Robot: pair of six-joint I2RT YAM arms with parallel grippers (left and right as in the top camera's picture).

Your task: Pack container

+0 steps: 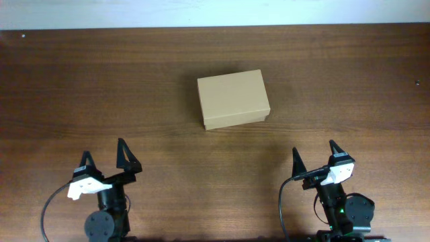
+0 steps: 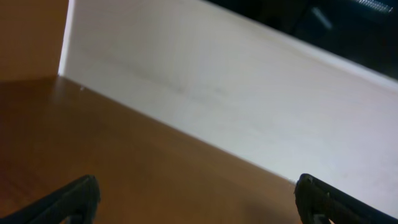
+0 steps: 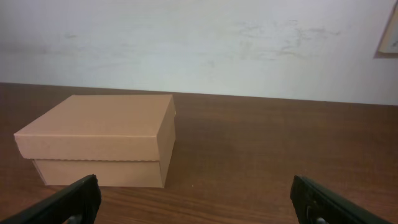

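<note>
The container (image 1: pixel 233 99) is a plain brown cardboard box with its lid shut, standing at the middle of the wooden table. It also shows in the right wrist view (image 3: pixel 99 140), ahead and to the left of the fingers. My left gripper (image 1: pixel 104 157) is open and empty at the near left, well apart from the box. My right gripper (image 1: pixel 314 153) is open and empty at the near right. The left wrist view shows only its open fingers (image 2: pixel 196 199), table and wall. No tape rolls are in view.
The wooden table (image 1: pixel 101 87) runs back to a white wall (image 3: pixel 199 43). A light framed edge (image 3: pixel 390 31) shows on the wall at the far right of the right wrist view.
</note>
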